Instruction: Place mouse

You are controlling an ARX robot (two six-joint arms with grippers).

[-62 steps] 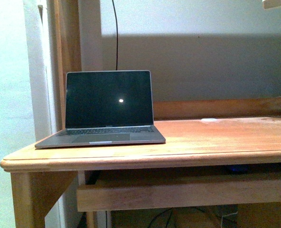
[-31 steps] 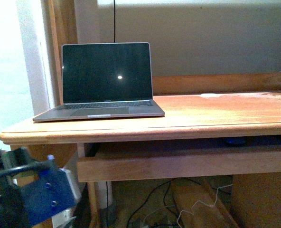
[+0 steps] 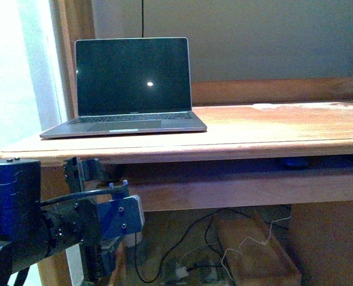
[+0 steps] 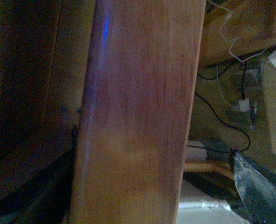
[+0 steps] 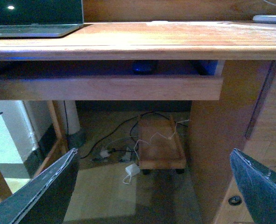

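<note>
A small dark rounded thing, apparently the mouse (image 5: 144, 66), lies on the pull-out tray (image 5: 105, 87) under the desktop. It also shows in the front view (image 3: 296, 161), right of the middle. My left gripper (image 3: 96, 173) is open at the lower left, close to the tray's left end. In the left wrist view (image 4: 152, 154) a wooden board (image 4: 138, 112) fills the gap between its jaws. My right gripper (image 5: 154, 186) is open and empty, low in front of the desk, and is out of the front view.
An open laptop (image 3: 129, 89) stands on the wooden desk (image 3: 272, 131) at the left. A white flat thing (image 5: 271, 18) lies at the desk's far right. Cables (image 5: 124, 158) and a low wheeled wooden tray (image 5: 159, 144) are on the floor under the desk.
The front view has dropped, so the desk sits higher in frame. My left arm has come up into view at the lower left, towards the tray's left end.
</note>
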